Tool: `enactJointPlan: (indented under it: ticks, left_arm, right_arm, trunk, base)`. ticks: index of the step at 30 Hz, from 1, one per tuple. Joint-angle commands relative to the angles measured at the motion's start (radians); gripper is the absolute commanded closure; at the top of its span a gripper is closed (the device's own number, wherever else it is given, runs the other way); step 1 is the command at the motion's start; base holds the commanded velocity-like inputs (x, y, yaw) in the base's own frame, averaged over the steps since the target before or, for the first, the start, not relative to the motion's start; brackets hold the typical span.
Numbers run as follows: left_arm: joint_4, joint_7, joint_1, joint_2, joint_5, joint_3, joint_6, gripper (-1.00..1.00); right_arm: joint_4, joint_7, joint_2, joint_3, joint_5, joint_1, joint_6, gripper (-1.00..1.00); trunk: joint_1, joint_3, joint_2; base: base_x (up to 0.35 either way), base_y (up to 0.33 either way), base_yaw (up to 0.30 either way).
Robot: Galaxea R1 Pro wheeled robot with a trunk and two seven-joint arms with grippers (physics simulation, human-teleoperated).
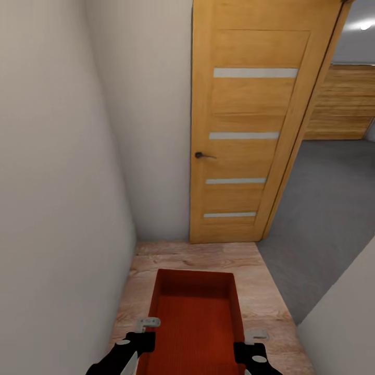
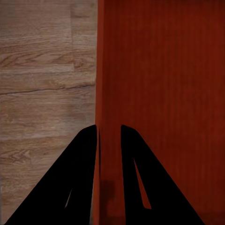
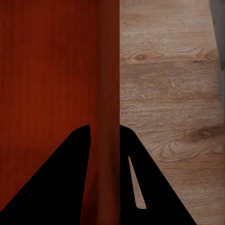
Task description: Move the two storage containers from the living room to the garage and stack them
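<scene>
One orange-red open-top storage container point(image 1: 195, 317) hangs low in front of me over light wood planks, held by its two long side walls. My left gripper point(image 1: 147, 334) is shut on the left wall; in the left wrist view its fingers point(image 2: 89, 154) straddle that wall of the container point(image 2: 159, 84). On the opposite side my right gripper point(image 1: 250, 345) is shut on the right wall, and the right wrist view shows this gripper point(image 3: 104, 127) clamping the container point(image 3: 51, 70) rim. Through the doorway ahead on the right lies the garage's dark grey floor point(image 1: 328, 208).
An open wooden door point(image 1: 250, 130) with a dark handle point(image 1: 204, 155) stands straight ahead. A white wall point(image 1: 52, 182) runs close along my left, and another wall corner point(image 1: 344, 323) juts in at lower right. A wood-slat wall point(image 1: 344, 104) closes the garage's far end.
</scene>
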Motion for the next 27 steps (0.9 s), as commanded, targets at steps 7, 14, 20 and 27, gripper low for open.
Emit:
enactJointPlan:
  ticks: [7, 14, 20, 27]
  left_arm:
    - [-0.002, 0.008, 0.0, 0.009, -0.012, 0.009, 0.007, 1.0]
    - [-0.007, 0.01, 0.0, 0.009, -0.012, 0.009, -0.001, 1.0]
    - [-0.01, 0.008, 0.0, 0.009, -0.014, 0.008, -0.002, 1.0]
    - [-0.011, 0.007, 0.0, 0.009, -0.015, 0.006, 0.0, 1.0]
  right_arm:
    - [-0.003, -0.017, -0.011, -0.01, 0.015, -0.002, -0.003, 1.0]
    - [-0.003, -0.016, -0.01, -0.01, 0.015, -0.002, -0.003, 1.0]
    - [-0.003, -0.017, -0.01, -0.01, 0.015, -0.002, -0.003, 1.0]
    - [-0.003, -0.017, -0.009, -0.01, 0.015, -0.002, -0.003, 1.0]
  trunk:
    - [0.001, -0.002, -0.001]
    - [0.001, -0.002, -0.001]
    - [0.001, -0.002, -0.001]
    - [0.001, -0.002, -0.001]
  base:
    - [0.323, 0.0, -0.003]
    - [0.151, 0.0, 0.0]
    - [0.005, 0.0, 0.0]
    - [0.206, 0.0, 0.0]
